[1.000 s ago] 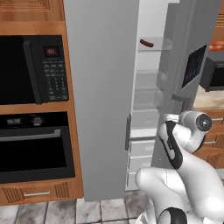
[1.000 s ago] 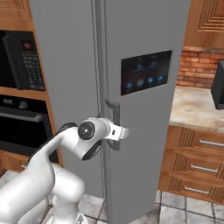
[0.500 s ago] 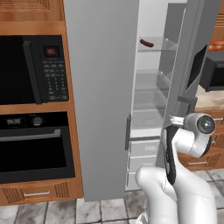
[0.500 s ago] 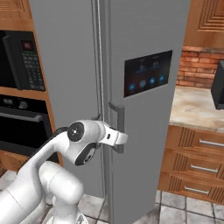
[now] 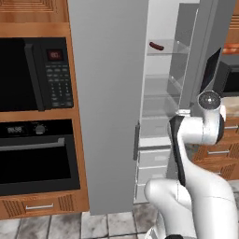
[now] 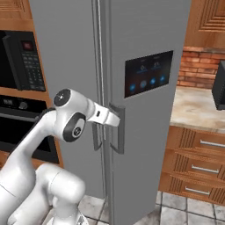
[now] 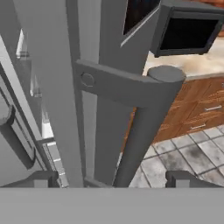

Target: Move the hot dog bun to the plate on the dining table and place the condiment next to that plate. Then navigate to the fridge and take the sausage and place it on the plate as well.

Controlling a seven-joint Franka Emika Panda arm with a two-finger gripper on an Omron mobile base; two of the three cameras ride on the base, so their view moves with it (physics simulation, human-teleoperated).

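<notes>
The grey fridge (image 5: 107, 116) stands with its right door (image 6: 145, 110) swung partly out, showing white shelves and drawers inside. The sausage (image 5: 156, 45), small and dark red-brown, lies on an upper glass shelf. My gripper (image 6: 115, 121) is at the right door's vertical handle (image 6: 119, 132). In the hand view the gripper (image 7: 113, 179) is open, its fingertips (image 7: 41, 178) wide apart on either side of the handle bar (image 7: 140, 131) and not pressing on it. The bun, plate, condiment and dining table are out of view.
A black microwave (image 5: 32, 74) and an oven (image 5: 37, 158) sit in wooden cabinetry left of the fridge. To the right are a marble counter (image 6: 197, 110) over wooden drawers (image 6: 193, 167), with a black appliance (image 7: 188, 33) on it. Grey floor tiles lie below.
The jaws have spread wide and let go of the door handle. The right fridge door has swung further out, and my arm's elbow has risen.
</notes>
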